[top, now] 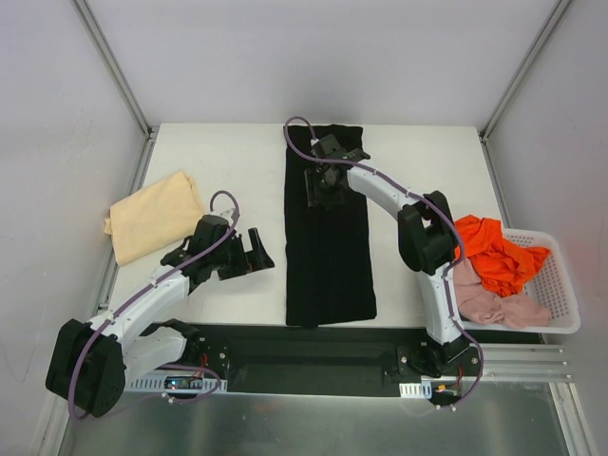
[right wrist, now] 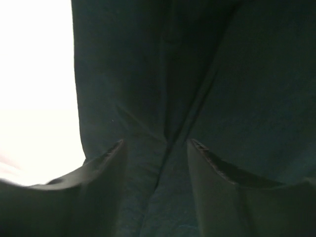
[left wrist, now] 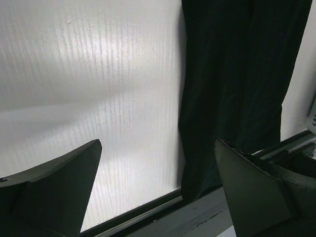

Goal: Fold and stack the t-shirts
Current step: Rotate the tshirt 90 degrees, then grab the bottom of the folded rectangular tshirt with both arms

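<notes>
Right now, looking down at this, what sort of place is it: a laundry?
Probably not: it looks like a robot test bench. A white table boxed in by plain panels carries a left arm and right arm bolted at its edge, with a black t-shirt and a white mesh basket of shirts.

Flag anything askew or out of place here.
The folded tan t-shirt lies at a slant near the left edge; the orange t-shirt and pink t-shirt are crumpled in the basket. The black t-shirt lies straight.
</notes>
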`<state>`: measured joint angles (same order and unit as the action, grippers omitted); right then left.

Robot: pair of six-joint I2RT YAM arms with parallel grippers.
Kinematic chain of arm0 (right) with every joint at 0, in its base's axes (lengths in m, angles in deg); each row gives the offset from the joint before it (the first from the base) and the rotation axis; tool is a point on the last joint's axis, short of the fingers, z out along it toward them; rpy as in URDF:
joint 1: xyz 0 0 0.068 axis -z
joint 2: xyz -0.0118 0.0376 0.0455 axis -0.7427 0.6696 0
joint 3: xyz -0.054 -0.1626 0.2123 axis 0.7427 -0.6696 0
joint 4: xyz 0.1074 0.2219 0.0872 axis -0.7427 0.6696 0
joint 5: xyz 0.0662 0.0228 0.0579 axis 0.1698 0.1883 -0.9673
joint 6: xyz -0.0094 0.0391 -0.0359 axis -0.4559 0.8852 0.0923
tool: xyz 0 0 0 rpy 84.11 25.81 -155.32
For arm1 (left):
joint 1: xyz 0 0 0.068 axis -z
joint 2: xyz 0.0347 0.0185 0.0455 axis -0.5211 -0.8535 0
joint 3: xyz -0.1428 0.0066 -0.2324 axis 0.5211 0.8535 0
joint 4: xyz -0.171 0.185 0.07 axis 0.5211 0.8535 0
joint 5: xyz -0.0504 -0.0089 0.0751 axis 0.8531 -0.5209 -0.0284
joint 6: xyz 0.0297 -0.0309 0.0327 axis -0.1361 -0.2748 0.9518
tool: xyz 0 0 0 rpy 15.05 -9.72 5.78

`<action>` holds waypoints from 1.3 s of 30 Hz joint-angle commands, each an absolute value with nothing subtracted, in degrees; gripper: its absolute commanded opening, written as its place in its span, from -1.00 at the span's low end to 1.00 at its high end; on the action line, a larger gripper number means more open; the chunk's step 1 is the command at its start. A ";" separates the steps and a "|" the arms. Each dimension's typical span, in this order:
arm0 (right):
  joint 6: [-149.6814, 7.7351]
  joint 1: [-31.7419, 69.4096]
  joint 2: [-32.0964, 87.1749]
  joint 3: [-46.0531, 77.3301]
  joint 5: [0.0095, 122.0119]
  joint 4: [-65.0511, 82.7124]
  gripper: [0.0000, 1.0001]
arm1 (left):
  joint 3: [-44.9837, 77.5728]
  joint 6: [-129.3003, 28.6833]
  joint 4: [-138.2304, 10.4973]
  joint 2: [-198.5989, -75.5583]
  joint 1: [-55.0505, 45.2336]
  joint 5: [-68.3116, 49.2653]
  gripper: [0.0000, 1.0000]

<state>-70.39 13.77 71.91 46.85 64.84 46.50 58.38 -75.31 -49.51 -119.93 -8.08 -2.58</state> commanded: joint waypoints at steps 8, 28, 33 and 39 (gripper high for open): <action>-68.05 13.33 50.72 26.11 65.66 40.77 0.93 | 60.25 -76.61 -52.36 -119.51 -4.79 1.29 0.99; -60.56 12.28 -2.55 -23.59 68.30 31.08 0.93 | 69.31 -93.92 -59.12 -118.27 10.51 -5.39 0.86; -59.95 12.28 -8.27 -28.00 70.85 33.01 0.93 | 68.95 -96.38 -61.58 -123.89 13.06 -6.18 0.55; -59.86 12.28 -7.66 -27.83 71.55 36.35 0.93 | 68.95 -98.49 -65.98 -129.43 14.73 -3.99 0.05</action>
<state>-60.79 12.50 -7.52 -28.47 69.54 34.08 68.56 -96.77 -65.31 -126.07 13.28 -3.76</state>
